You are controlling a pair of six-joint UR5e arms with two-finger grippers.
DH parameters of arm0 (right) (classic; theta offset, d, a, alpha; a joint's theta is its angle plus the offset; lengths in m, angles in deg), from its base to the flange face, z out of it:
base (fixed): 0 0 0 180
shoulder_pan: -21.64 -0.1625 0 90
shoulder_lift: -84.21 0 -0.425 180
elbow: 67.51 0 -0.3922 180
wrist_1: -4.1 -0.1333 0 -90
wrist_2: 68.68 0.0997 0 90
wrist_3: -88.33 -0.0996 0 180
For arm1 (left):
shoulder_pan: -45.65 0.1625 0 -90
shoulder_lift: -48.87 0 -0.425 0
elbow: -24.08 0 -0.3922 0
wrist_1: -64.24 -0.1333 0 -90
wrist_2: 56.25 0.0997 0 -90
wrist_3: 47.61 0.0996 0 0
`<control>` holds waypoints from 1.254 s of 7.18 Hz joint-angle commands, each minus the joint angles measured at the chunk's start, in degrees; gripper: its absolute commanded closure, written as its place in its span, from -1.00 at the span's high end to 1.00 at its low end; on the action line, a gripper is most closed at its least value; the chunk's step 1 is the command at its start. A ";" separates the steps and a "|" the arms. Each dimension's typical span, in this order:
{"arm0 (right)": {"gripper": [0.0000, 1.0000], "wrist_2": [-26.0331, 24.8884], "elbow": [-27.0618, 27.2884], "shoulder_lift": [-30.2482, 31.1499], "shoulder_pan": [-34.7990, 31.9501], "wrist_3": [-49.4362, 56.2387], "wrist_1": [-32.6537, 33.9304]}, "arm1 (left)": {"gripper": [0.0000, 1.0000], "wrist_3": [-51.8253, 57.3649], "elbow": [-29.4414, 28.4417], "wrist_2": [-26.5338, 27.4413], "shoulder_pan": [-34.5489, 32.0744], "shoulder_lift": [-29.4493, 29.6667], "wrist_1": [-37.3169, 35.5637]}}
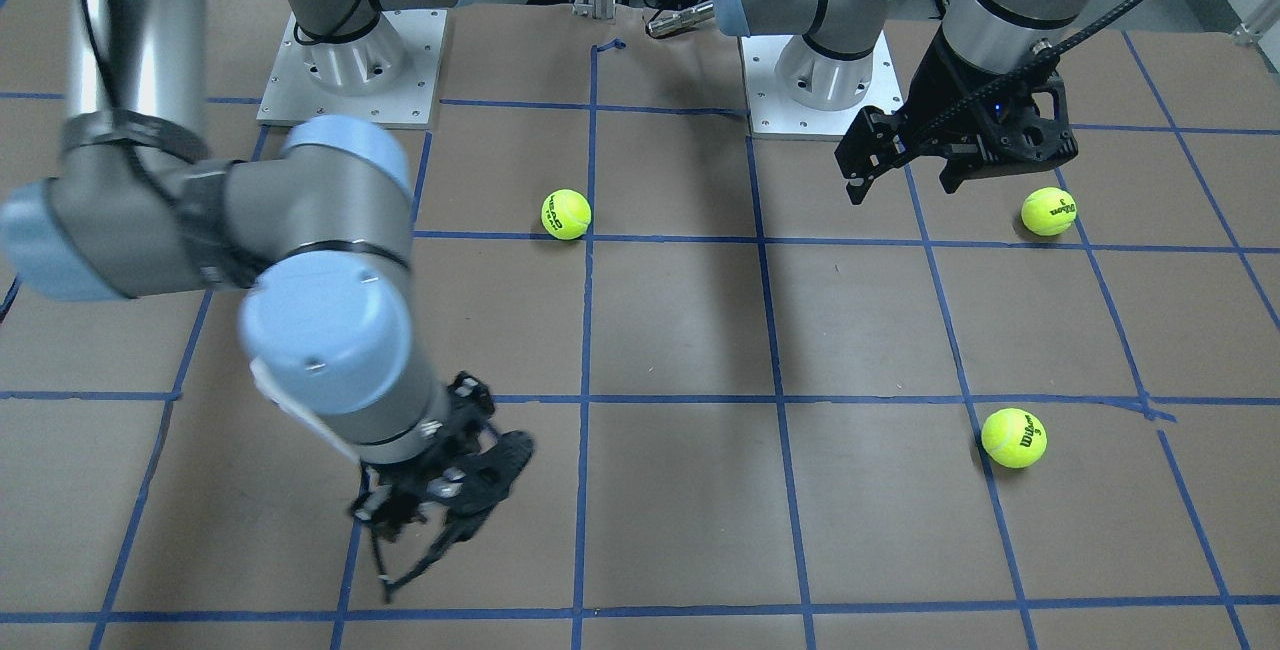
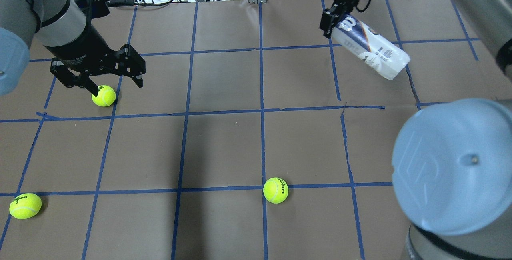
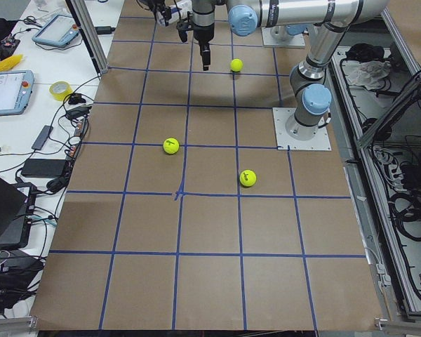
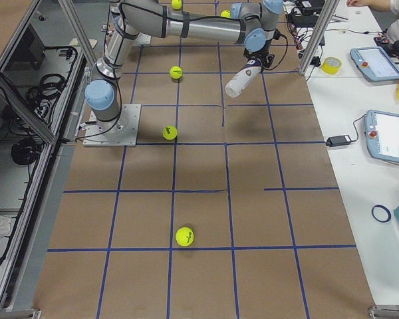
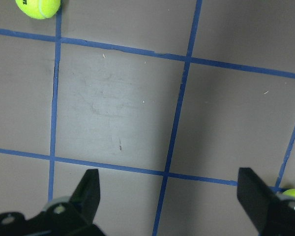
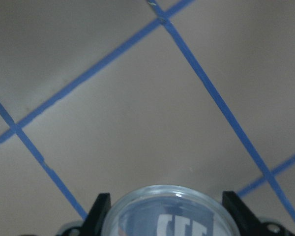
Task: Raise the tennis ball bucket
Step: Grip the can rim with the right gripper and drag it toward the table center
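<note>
Already done: the tennis ball bucket (image 2: 366,48) is gripped and looks clear of the worktop (image 2: 224,80). In the right-side view its shadow lies apart from it, so I judge the lift made in the main.
Bucket's place: at about 1 o'clock on the worktop in the overhead view. It is tilted and held by one end, with the free end pointing toward about 4 o'clock.
Grasp: the right gripper (image 2: 336,24) is clenched on the bucket's upper end. In its wrist view the round clear end sits between the two fingers (image 6: 101,209), one at each side.
Other arm: the left gripper (image 2: 116,86) is released and holds nothing, its fingers spread wide. It hovers at about 10 o'clock, just beside a tennis ball (image 2: 103,95), and takes no part in the lift.
Loose items: a second tennis ball (image 2: 275,190) lies at about 6 o'clock and a third tennis ball (image 2: 25,205) at about 8 o'clock, both well apart from the bucket.
Left to do: little, by my reading. The bucket may need carrying toward the middle of the worktop and letting go. Gripped at one end and slanting, it could pivot or slip.
Unclear: the front view shows the right arm blurred, and the bucket cannot be made out there.
</note>
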 commanded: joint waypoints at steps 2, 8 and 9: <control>-1.00 0.40 7.79 -3.60 -10.14 15.35 19.83 | 1.00 0.01 0.02 0.04 0.04 -0.02 0.12; -1.00 3.81 7.80 -5.46 -16.13 12.91 19.48 | 1.00 0.19 0.02 0.39 0.31 0.16 0.47; -0.83 3.48 7.36 -6.08 -16.83 12.11 19.92 | 1.00 0.19 0.02 0.82 0.31 0.33 0.56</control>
